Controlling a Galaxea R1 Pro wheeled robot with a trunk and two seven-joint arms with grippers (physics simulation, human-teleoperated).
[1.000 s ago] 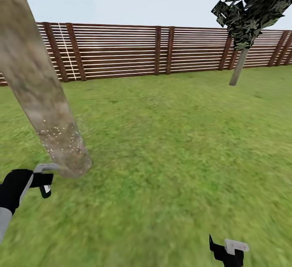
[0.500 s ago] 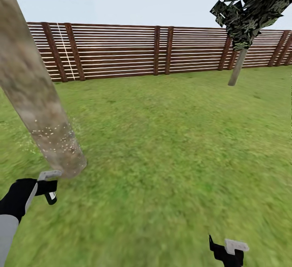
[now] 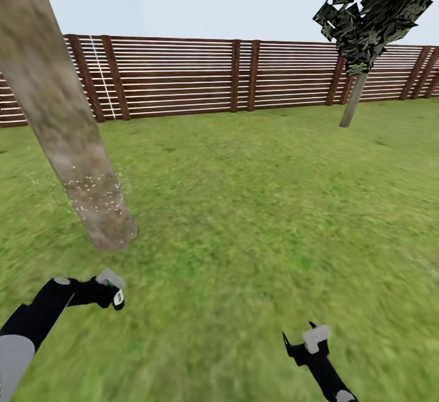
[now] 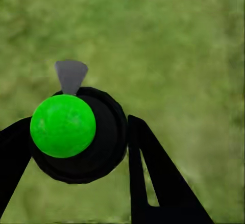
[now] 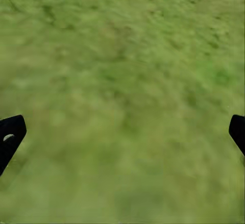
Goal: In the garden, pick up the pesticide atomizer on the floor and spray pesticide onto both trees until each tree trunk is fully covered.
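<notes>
Left gripper [image 4: 104, 147] jaws clamping the pesticide atomizer [image 4: 76, 134], hovering over lawn [image 3: 256, 207] near the tree trunk [image 3: 67, 127] base; right gripper [image 5: 122, 132] jaws gaping wide, holding nothing.

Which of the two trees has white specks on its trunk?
The near tree, beside the left gripper; the far tree by the fence shows none.

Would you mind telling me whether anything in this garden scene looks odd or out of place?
Pale specks dot the lower part of the near tree trunk and the grass beside it, while the bark above is plain. The left end effector is shut on the pesticide atomizer, whose top is bright green in the left wrist view. Nothing looks damaged.
</notes>
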